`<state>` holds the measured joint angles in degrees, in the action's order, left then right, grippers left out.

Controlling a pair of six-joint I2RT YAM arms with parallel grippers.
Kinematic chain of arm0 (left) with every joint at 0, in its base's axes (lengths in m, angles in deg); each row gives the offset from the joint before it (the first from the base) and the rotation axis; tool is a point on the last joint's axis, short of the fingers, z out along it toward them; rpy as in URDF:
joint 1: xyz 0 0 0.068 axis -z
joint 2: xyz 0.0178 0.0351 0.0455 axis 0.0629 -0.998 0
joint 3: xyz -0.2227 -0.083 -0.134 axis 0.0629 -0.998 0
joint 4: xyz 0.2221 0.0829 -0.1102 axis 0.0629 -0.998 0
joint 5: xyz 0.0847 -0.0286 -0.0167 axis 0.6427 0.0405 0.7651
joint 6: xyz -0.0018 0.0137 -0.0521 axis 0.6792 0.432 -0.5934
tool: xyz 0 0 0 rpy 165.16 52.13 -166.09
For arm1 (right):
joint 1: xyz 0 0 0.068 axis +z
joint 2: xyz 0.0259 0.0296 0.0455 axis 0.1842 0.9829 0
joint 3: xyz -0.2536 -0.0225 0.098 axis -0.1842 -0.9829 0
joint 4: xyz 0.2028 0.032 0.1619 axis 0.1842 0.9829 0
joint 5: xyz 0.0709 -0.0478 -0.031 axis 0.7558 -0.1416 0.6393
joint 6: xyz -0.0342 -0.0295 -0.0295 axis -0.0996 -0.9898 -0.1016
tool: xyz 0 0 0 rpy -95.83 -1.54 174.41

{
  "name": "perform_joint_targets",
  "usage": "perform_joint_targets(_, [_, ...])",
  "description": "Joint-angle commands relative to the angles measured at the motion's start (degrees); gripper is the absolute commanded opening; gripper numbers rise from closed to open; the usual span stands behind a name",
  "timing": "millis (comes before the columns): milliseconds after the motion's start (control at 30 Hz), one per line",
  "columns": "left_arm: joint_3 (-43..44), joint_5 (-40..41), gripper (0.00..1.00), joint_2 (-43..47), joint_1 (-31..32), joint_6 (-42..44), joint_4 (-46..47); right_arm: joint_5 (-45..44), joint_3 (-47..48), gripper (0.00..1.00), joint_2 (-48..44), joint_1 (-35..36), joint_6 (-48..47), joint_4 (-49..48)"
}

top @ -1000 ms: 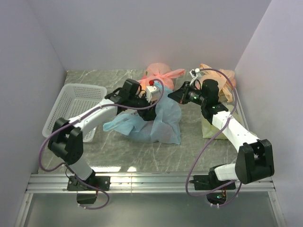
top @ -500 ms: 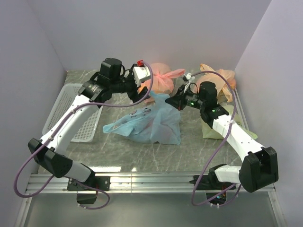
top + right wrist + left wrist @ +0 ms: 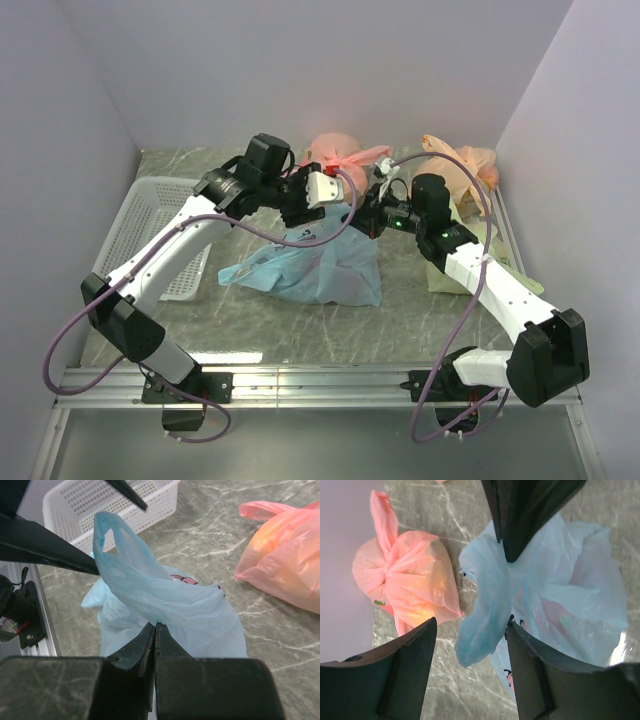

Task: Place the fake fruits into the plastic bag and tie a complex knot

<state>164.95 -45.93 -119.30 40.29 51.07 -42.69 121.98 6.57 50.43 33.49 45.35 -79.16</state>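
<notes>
The light blue plastic bag (image 3: 325, 265) lies slumped on the marble table with one handle (image 3: 125, 570) pulled upward. My right gripper (image 3: 155, 625) is shut on that handle's base and also shows near the bag's top (image 3: 366, 213). My left gripper (image 3: 470, 624) is open. The handle's loose blue end (image 3: 485, 625) hangs between its fingers, close against the right finger (image 3: 545, 675). In the top view the left gripper (image 3: 340, 203) faces the right one over the bag. The fake fruits show only as dim pink and green shapes (image 3: 555, 617) through the film. A knot in the blue bag is not in view.
A tied pink-orange bag (image 3: 340, 160) (image 3: 410, 580) lies just behind the blue one. Another orange bag (image 3: 462, 165) sits at the back right, and a yellow-green bag (image 3: 445, 275) lies under my right arm. A white basket (image 3: 150, 225) stands at the left. Walls close three sides.
My left arm has risen, bringing its open fingers around the raised blue handle. My right gripper shifted slightly left, still clamped on the handle.
</notes>
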Motion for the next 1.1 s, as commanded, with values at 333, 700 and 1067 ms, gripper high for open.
perform_joint_targets(333, [7.2,-2.5,0.0,-5.6,0.0,-2.6,-1.1,-6.9,4.3,0.45,1.0,2.2,1.3,-0.8])
perform_joint_targets(700, [11.3,-9.0,0.0,-9.1,-1.1,-36.6,1.7,-35.5,-6.4,0.93,-4.4,10.4,12.7,-21.9])
perform_joint_targets(1067, [17.6,-16.2,0.0,-12.9,-5.6,-47.4,0.9,-31.9,-15.3,0.95,2.7,11.3,7.0,-40.9])
